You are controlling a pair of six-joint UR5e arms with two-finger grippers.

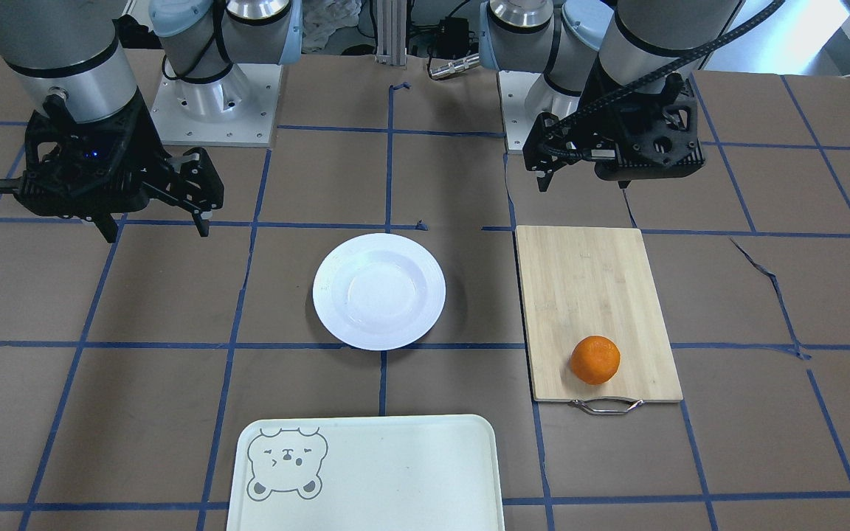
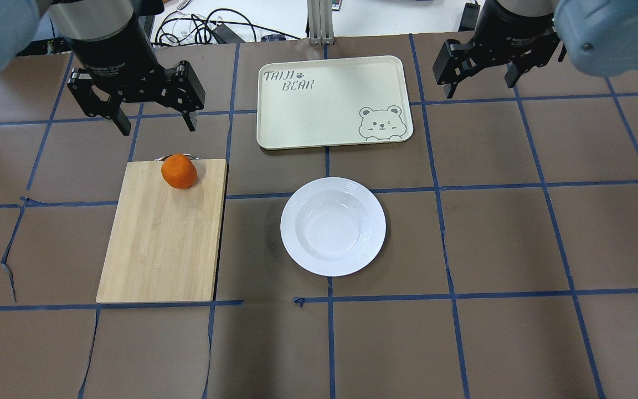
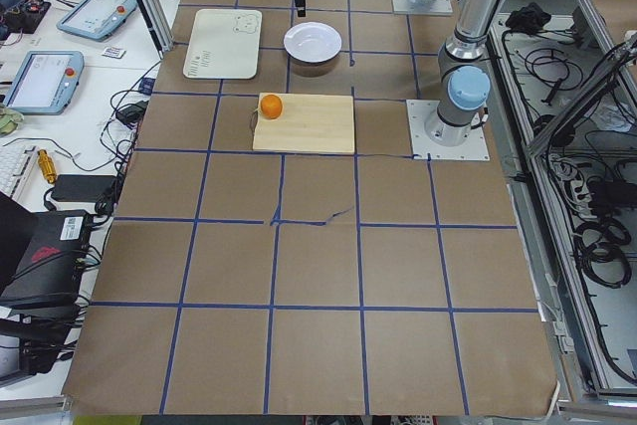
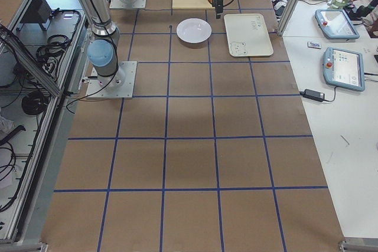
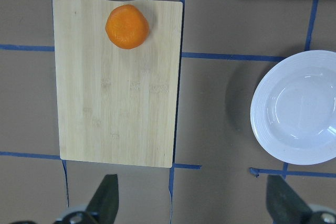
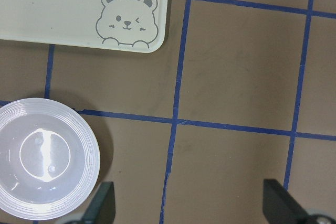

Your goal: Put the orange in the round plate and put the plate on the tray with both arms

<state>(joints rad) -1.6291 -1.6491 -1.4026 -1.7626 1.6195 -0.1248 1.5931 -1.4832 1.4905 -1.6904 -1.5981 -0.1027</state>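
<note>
The orange (image 2: 179, 171) (image 1: 595, 360) (image 5: 127, 26) rests on a bamboo cutting board (image 2: 158, 238), near its handle end. The empty round plate (image 2: 333, 226) (image 1: 379, 290) (image 6: 44, 166) lies flat on the table, to the right of the board. Beyond the plate lies the tray (image 2: 333, 102) (image 1: 366, 472), empty, with its bear face toward the plate. My left gripper (image 2: 155, 119) (image 1: 584, 184) (image 5: 194, 203) hangs open above the table, left of the plate. High over the far right of the table, my right gripper (image 2: 482, 88) (image 1: 157, 232) (image 6: 190, 203) is open, right of the tray.
The cutting board (image 1: 587, 295) has a metal handle (image 1: 606, 405) at the end near the orange. Brown paper with blue tape lines covers the table (image 2: 518, 249). Arm bases (image 1: 215, 103) stand at the robot's edge. Tablets and cables (image 3: 45, 77) sit on side desks.
</note>
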